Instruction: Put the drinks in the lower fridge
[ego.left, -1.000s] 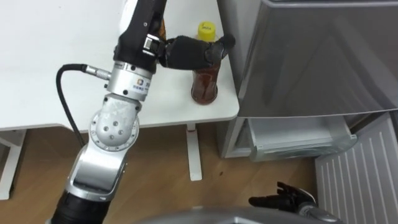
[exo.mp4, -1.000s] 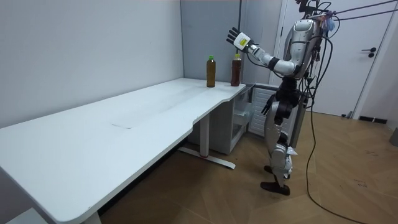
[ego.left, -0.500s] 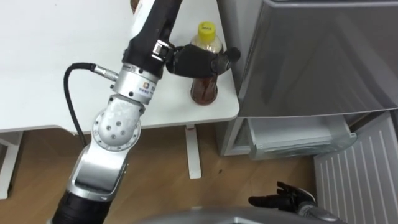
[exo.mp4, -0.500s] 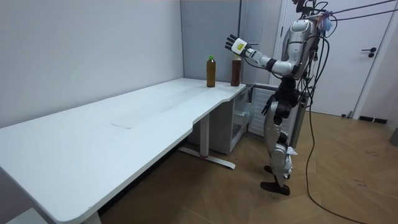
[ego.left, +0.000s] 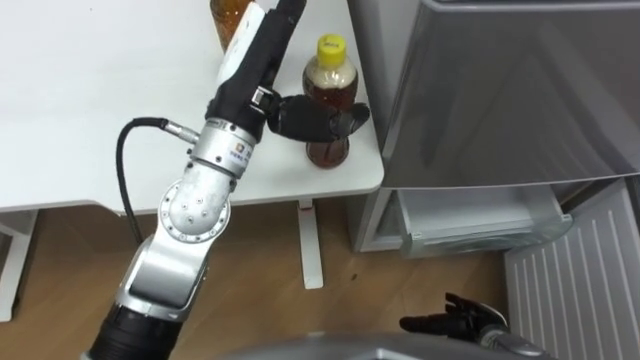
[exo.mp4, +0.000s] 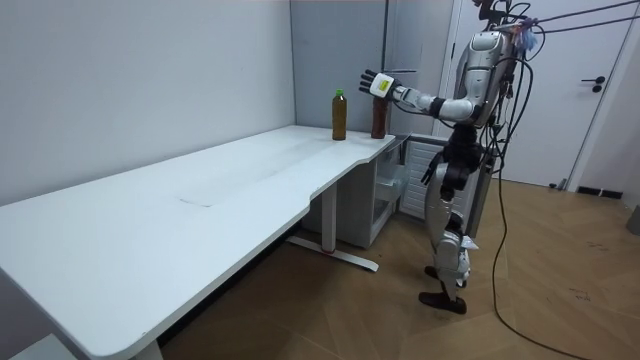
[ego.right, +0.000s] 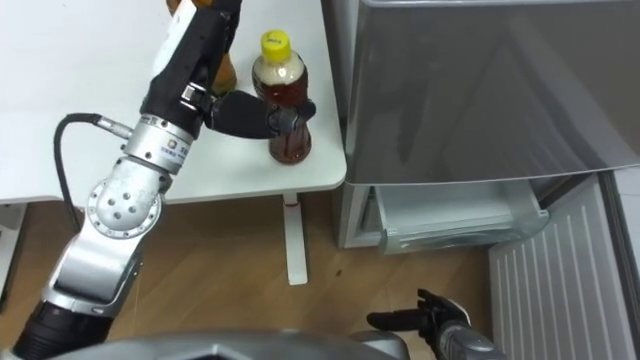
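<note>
Thumb (ego.left: 318, 122) of left hand (ego.left: 285, 112) loosely across middle of bottle (ego.left: 328, 88), seemingly not clamped. Bottle upright on tabletop (ego.left: 90, 130) corner, 3 o'clock from wrist; left hand nearer. Fridge (ego.left: 500, 90) at bottle's 3 o'clock. Right hand (ego.left: 455, 323) low at 5 o'clock, fingers relaxed.

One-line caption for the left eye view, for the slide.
Left hand at the yellow-capped bottle on the table corner, beside the fridge with its lower compartment open.
</note>
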